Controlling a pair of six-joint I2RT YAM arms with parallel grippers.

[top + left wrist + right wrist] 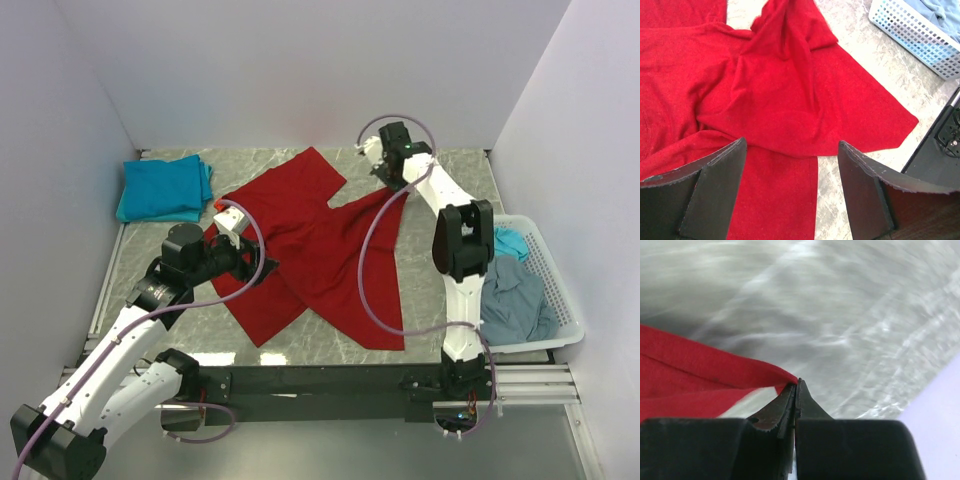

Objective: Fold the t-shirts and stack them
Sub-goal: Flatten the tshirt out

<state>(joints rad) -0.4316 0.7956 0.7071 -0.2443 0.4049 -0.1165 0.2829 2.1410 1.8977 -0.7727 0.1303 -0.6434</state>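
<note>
A bright red t-shirt point(310, 250) lies spread and rumpled across the middle of the marble table. My right gripper point(385, 178) is at the far right of the shirt, shut on a corner of the red cloth point(700, 370), which is pinched between the tips of the gripper point(796, 385). My left gripper point(250, 262) hovers over the shirt's left side. In the left wrist view the gripper point(791, 142) is open, with the red cloth point(780, 90) below and nothing between the fingers. A folded teal t-shirt point(165, 188) sits at the back left.
A white lattice basket point(560, 300) stands at the right edge, also seen as the basket point(910, 30) in the left wrist view. It holds a crumpled grey-blue shirt point(515, 300) and a teal one point(512, 240). White walls close in the table on three sides.
</note>
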